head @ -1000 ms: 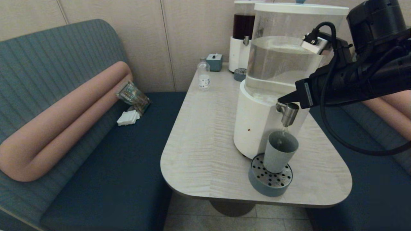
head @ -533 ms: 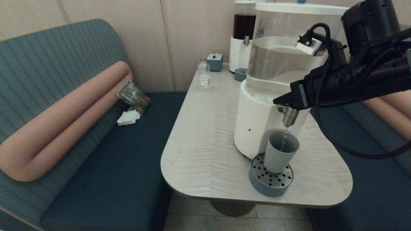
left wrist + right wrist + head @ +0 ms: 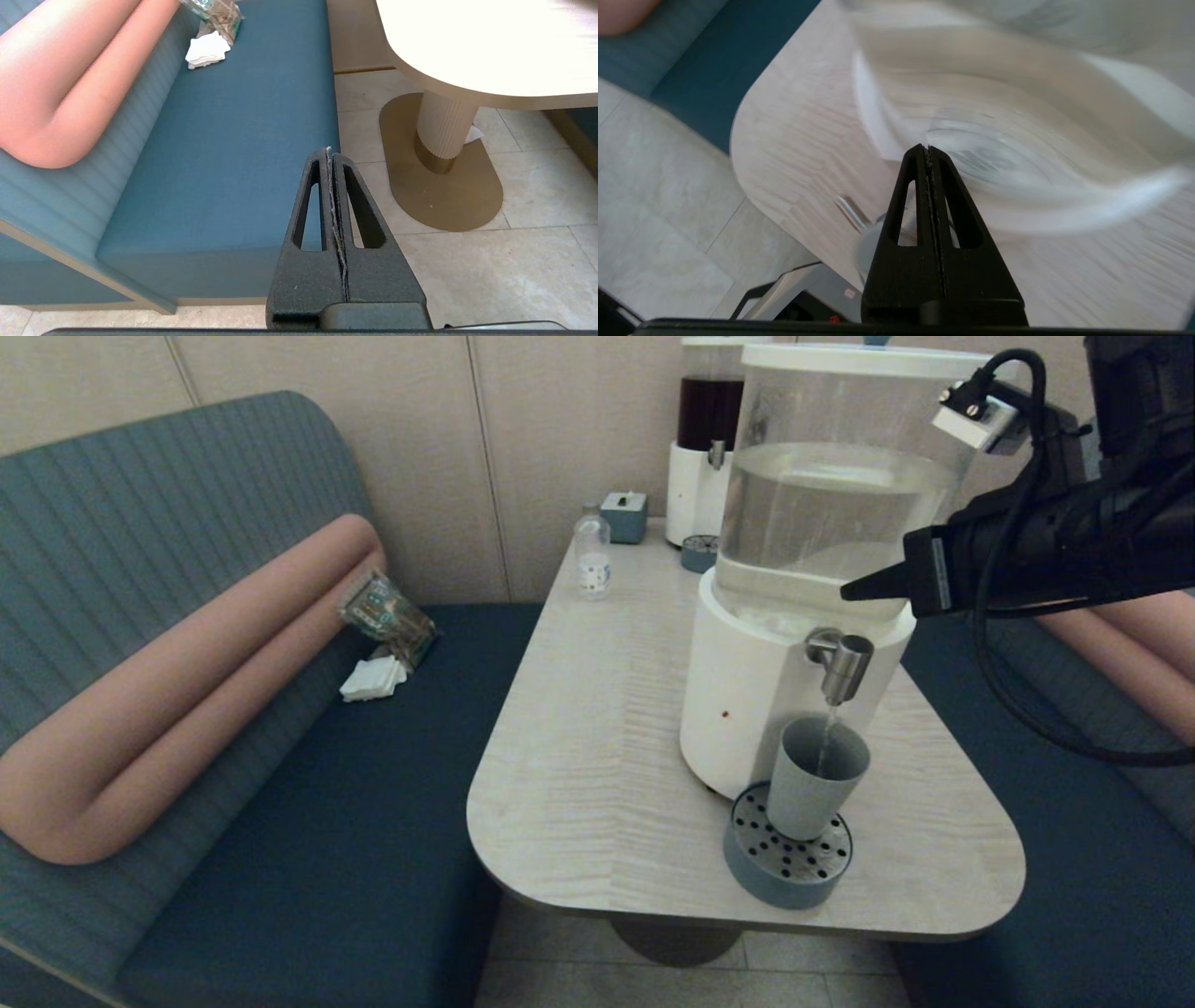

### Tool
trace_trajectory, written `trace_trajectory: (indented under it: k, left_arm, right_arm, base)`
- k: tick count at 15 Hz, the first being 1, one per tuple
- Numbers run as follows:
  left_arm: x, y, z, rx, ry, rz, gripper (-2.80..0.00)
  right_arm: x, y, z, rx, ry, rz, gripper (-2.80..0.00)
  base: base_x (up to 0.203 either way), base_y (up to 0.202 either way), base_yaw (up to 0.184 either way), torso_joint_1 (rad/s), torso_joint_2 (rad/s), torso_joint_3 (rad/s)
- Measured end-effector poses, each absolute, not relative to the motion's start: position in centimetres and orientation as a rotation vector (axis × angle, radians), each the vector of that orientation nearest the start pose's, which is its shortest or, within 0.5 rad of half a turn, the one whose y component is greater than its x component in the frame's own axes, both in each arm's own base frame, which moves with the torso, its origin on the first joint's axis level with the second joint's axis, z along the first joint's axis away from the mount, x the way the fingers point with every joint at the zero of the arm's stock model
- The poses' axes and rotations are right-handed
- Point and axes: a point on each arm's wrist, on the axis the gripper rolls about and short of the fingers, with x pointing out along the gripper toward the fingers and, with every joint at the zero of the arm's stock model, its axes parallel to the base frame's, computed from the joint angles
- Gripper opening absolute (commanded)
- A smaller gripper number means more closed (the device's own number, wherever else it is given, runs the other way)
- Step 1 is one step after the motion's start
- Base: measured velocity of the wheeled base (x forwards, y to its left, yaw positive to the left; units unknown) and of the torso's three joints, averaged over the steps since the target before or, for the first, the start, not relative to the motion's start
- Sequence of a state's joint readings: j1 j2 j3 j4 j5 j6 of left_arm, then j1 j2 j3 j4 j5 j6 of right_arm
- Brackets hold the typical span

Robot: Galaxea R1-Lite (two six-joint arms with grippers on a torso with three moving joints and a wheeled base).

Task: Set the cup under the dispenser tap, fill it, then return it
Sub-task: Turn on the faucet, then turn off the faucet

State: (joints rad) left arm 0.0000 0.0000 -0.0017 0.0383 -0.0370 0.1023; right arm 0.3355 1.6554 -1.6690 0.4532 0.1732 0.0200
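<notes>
The grey-blue cup (image 3: 814, 788) stands upright on the round perforated drip tray (image 3: 786, 861), directly below the brushed-steel dispenser tap (image 3: 843, 665). A thin stream of clear liquid runs from the tap into the cup. My right gripper (image 3: 848, 592) is shut and empty. It hangs above and just right of the tap, in front of the clear tank (image 3: 831, 495), not touching the tap. In the right wrist view the right gripper (image 3: 927, 148) points at the blurred tank. My left gripper (image 3: 328, 150) is shut and empty, parked low over the floor beside the blue bench.
A small clear bottle (image 3: 591, 558), a small blue-grey box (image 3: 624, 516) and the narrower dark-liquid dispenser (image 3: 707, 439) stand at the table's far end. Blue benches flank the table (image 3: 588, 756), with a pink bolster (image 3: 177, 700) and white napkins (image 3: 372, 679) on the left.
My right gripper has lifted off the tap and drawn back up and to the right. The stream keeps running into the cup, which has not moved.
</notes>
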Motion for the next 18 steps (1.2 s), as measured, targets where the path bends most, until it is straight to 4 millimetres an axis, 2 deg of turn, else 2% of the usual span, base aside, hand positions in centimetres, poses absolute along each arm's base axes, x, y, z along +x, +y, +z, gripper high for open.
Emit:
trace_trajectory:
  k: [4, 7, 12, 15, 18]
  left_arm:
    - [-2.3, -0.1, 7.2, 0.102, 0.035, -0.039, -2.80]
    - [-2.3, -0.1, 7.2, 0.102, 0.035, -0.039, -2.80]
    - [-2.3, -0.1, 7.2, 0.102, 0.035, -0.039, -2.80]
    - [-2.3, -0.1, 7.2, 0.101, 0.035, -0.039, -2.80]
    - [-2.3, -0.1, 7.2, 0.101, 0.035, -0.038, -2.80]
  right_arm:
    - [25.3, 7.5, 33.9, 0.001, 0.433, 0.435, -2.80]
    - [22.3, 4.9, 34.4, 0.016, 0.423, 0.357, -2.80]
    - [14.7, 0.8, 34.5, 0.028, 0.348, 0.187, -2.80]
    - [9.4, 0.0, 33.1, 0.009, 0.299, 0.133, -2.80]
    - [4.5, 0.1, 30.5, -0.008, 0.261, 0.114, -2.80]
  base:
    - [0.000, 0.000, 0.000, 0.000, 0.00, 0.000]
    - [0.000, 0.000, 0.000, 0.000, 0.00, 0.000]
    - [0.000, 0.000, 0.000, 0.000, 0.00, 0.000]
    - [0.000, 0.000, 0.000, 0.000, 0.00, 0.000]
    - [0.000, 0.000, 0.000, 0.000, 0.00, 0.000]
